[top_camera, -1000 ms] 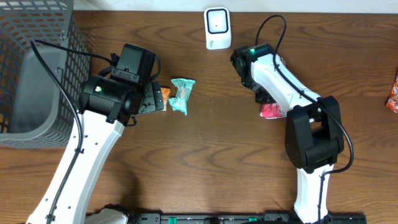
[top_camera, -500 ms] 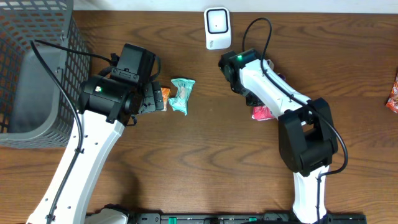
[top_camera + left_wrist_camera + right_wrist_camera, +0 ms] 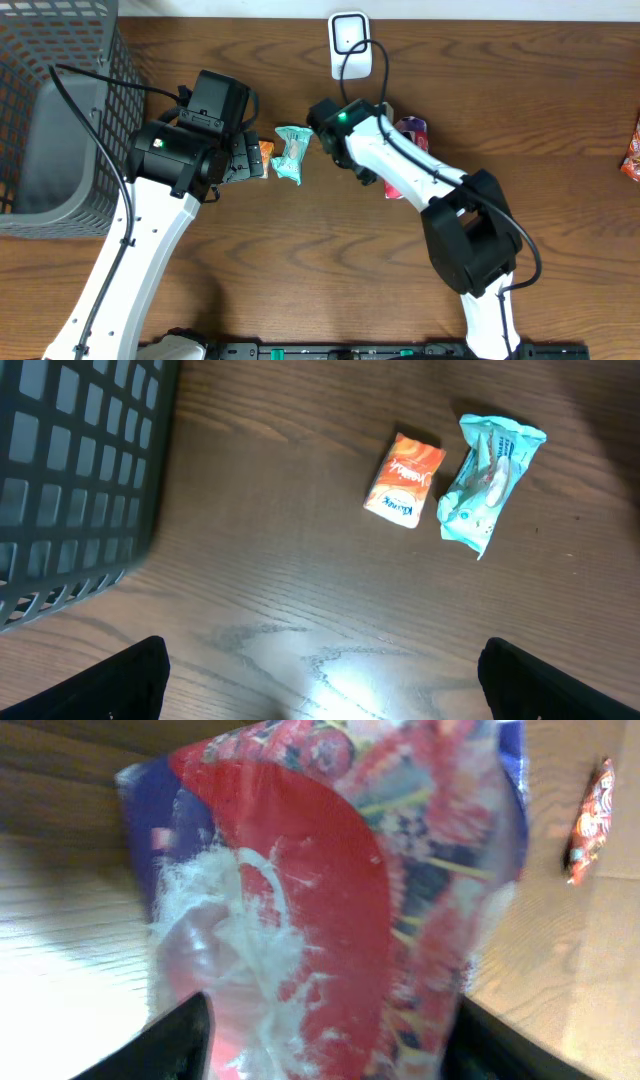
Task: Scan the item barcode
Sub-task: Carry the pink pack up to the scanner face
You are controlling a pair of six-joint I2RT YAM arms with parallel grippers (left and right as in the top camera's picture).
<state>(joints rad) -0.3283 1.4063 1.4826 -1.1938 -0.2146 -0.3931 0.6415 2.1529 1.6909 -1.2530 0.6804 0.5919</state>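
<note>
The red-and-blue packet [image 3: 300,870], crinkled, sat between my right hand's [image 3: 325,1035] spread fingers [image 3: 180,1045]; gripped or loose, I couldn't tell; arm stretched leftward.

A crinkled red and blue packet [image 3: 330,900] with white print is showing only partly in the overhead view, near the white barcode scanner [image 3: 349,43] and to its front right, while the scanner is sitting at the far edge of the wooden surface [image 3: 560,200].
</note>
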